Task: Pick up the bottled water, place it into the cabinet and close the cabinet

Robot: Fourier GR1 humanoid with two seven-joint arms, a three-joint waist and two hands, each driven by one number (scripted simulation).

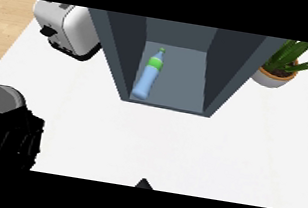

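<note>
Bottle (149, 74): one, lying in cabinet (224, 82) | toaster (68, 29): one | plant (283, 63): one

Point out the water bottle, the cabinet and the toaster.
water bottle (147, 78): head view, on its blue body.
cabinet (223, 71): head view, on its right inner wall.
toaster (75, 30): head view, on its silver side.

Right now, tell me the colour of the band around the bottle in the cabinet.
Green, on the blue water bottle lying inside the cabinet; head view.
</note>
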